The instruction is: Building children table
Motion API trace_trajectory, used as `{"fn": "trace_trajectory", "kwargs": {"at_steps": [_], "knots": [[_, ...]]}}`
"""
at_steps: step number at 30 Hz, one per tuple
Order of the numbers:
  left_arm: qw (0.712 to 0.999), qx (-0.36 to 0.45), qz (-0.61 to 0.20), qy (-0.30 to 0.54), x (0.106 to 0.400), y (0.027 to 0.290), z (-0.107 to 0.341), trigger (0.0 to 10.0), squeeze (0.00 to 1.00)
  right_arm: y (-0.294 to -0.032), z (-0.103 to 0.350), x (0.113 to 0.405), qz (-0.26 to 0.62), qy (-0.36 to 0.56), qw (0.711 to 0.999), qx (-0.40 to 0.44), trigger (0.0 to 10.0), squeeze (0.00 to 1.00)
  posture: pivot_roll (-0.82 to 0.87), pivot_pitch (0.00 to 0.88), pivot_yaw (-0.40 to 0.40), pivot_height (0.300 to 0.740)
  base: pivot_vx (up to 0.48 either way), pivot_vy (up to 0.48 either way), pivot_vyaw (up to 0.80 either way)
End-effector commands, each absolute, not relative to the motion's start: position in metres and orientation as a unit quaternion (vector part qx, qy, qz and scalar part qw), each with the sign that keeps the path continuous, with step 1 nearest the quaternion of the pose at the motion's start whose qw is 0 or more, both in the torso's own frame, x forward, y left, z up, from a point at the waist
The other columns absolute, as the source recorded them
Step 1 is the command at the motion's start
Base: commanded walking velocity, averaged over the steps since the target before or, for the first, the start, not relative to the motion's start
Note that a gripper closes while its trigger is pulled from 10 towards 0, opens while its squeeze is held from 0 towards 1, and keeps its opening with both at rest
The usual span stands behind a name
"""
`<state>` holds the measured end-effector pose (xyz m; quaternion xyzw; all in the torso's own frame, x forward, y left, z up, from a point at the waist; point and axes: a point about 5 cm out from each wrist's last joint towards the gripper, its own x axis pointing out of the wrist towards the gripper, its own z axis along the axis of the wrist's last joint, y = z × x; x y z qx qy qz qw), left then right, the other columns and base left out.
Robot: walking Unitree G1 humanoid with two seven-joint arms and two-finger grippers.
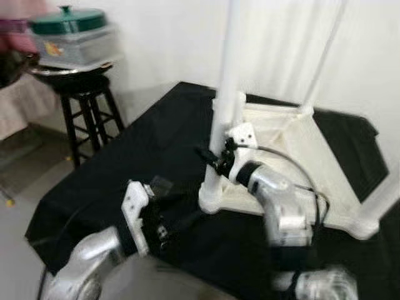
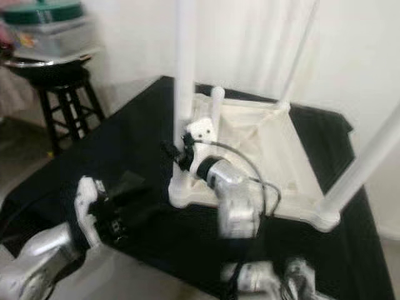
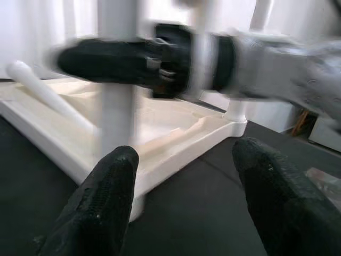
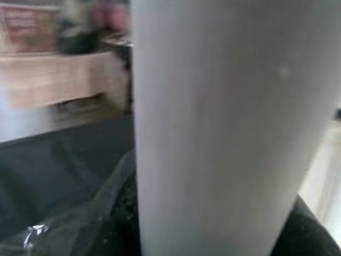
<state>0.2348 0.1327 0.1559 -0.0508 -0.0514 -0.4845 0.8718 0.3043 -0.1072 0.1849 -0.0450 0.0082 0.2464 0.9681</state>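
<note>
A black cloth (image 1: 144,144) covered a table top and carried the work. On it, toward 1 o'clock, a white table (image 1: 281,134) lay upside down, its legs (image 1: 225,94) pointing up. A clear plastic bag (image 1: 161,183) lay on the cloth at about 9 o'clock from the nearest leg. At 10 o'clock a black stool (image 1: 84,109) stood on the bare floor just beside the cloth's edge.
</note>
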Motion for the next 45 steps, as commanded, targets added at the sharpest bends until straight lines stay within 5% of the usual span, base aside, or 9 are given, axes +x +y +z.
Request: {"fn": "trace_trajectory", "kwargs": {"at_steps": [1, 4, 5, 11, 17, 19, 31, 32, 45], "knots": [[0.868, -0.053, -0.491, -0.05, 0.237, 0.133, 0.158, 10.0, 0.0, -0.107, 0.162, 0.297, 0.261, 0.081, 0.958, -0.081, 0.0, 0.0, -0.06, 0.063, -0.025, 0.74, 0.0, 0.0, 0.0], [0.866, -0.054, -0.495, -0.046, 0.239, 0.133, 0.157, 10.0, 0.0, -0.104, 0.168, 0.307, 0.281, 0.072, 0.953, -0.088, 0.0, 0.0, -0.04, 0.051, -0.036, 0.74, 0.0, 0.0, 0.0], [0.869, -0.054, -0.49, -0.048, 0.239, 0.134, 0.157, 10.0, 0.0, -0.108, 0.177, 0.325, 0.272, 0.064, 0.955, -0.096, 10.0, 0.0, -0.04, 0.048, -0.033, 0.74, 0.0, 0.0, 0.0], [0.873, -0.054, -0.483, -0.051, 0.239, 0.134, 0.156, 10.0, 0.0, -0.103, 0.205, 0.332, 0.326, 0.04, 0.942, -0.064, 10.0, 1.0, -0.03, 0.036, -0.038, 0.74, 0.0, 0.0, 0.0], [0.871, -0.054, -0.486, -0.05, 0.239, 0.133, 0.156, 10.0, 0.0, -0.104, 0.241, 0.335, 0.47, -0.031, 0.878, -0.087, 10.0, 0.96, -0.02, 0.03, -0.042, 0.74, 0.0, 0.0, 0.0], [0.871, -0.054, -0.486, -0.051, 0.24, 0.132, 0.155, 10.0, 0.0, -0.109, 0.247, 0.335, 0.554, -0.041, 0.823, -0.117, 10.0, 0.0, -0.02, 0.024, -0.045, 0.74, 0.0, 0.0, 0.0], [0.87, -0.054, -0.487, -0.051, 0.238, 0.129, 0.155, 10.0, 0.0, -0.107, 0.244, 0.357, 0.685, 0.007, 0.723, -0.085, 9.2, 0.0, 0.01, 0.023, -0.05, 0.74, 0.0, 0.0, 0.0], [0.87, -0.054, -0.488, -0.05, 0.237, 0.128, 0.155, 10.0, 0.0, -0.106, 0.243, 0.359, 0.689, 0.013, 0.72, -0.077, 0.0, 0.0, 0.01, 0.024, -0.052, 0.74, 0.0, 0.0, 0.0], [0.869, -0.057, -0.489, -0.052, 0.235, 0.125, 0.155, 10.0, 0.0, -0.119, 0.227, 0.365, 0.681, 0.025, 0.728, -0.072, 0.0, 0.0, 0.0, 0.024, -0.061, 0.74, 0.0, 0.0, 0.0]]}}
